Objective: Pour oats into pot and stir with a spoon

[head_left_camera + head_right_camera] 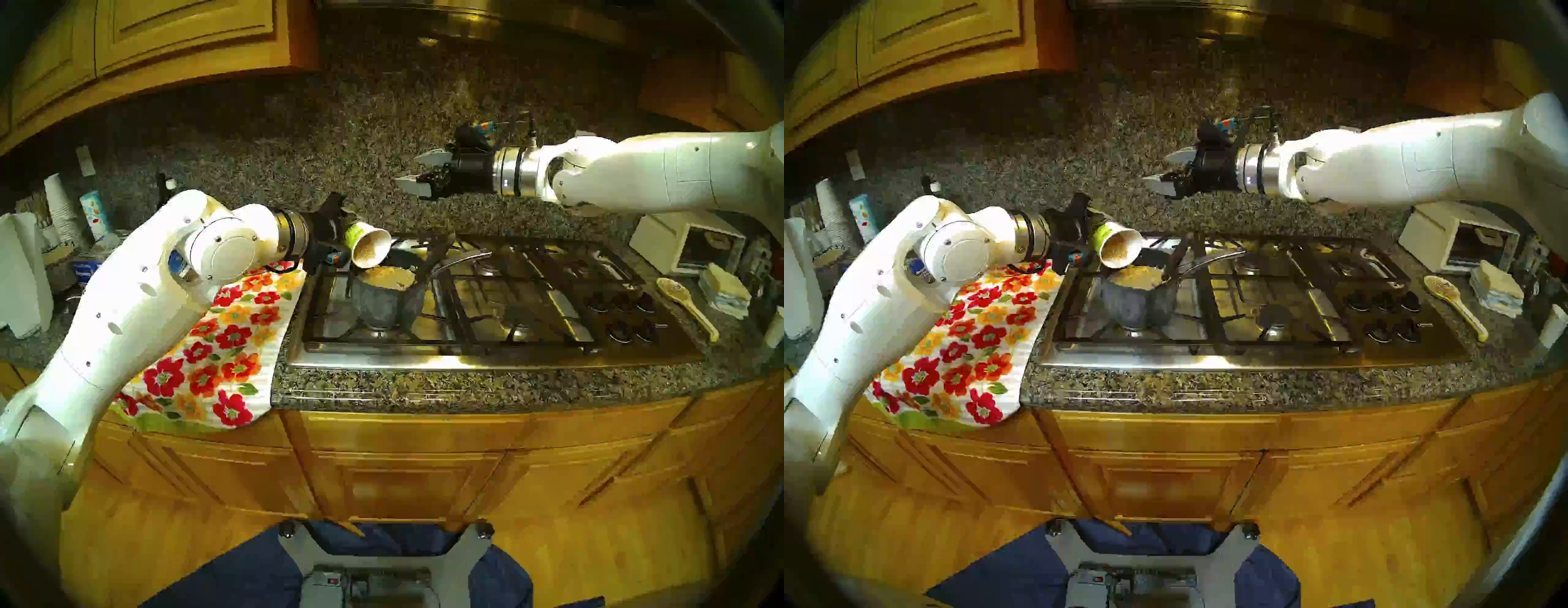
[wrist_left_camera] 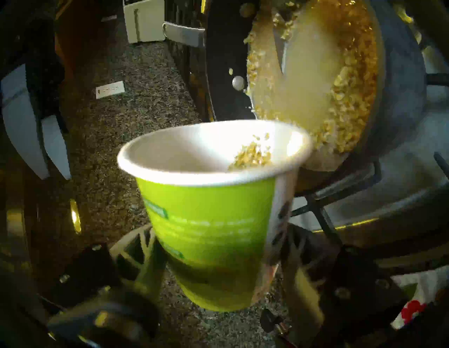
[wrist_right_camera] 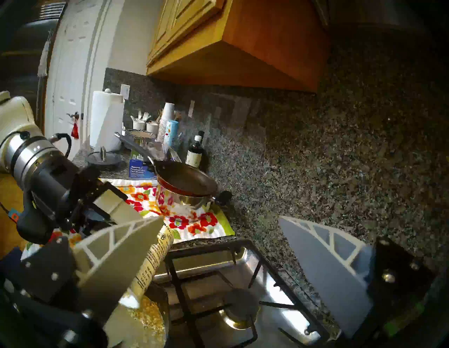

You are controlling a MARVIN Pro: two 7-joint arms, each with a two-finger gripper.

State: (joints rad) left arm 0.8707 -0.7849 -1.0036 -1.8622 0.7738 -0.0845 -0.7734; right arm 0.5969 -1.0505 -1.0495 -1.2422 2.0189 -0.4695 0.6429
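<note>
Left gripper [image 1: 339, 237], centre-left of the head view, pinching the tilted paper cup [image 1: 368, 245], mouth hanging just over the grey saucepan [image 1: 384, 299] on the stove's left burner. Oats [image 2: 252, 155] clinging inside the cup, more lying in the saucepan. Right gripper [image 1: 418, 172], upper centre, hanging spread and empty.

Our left arm [image 1: 127, 305] reaches forward from the lower left, its wrist bent, and our left gripper [image 1: 345, 237] is clamped tight, pointing slightly downward to the right. Our right arm [image 1: 636, 170] stretches in level from the right, our right gripper [image 1: 418, 172] spread wide and empty.
</note>
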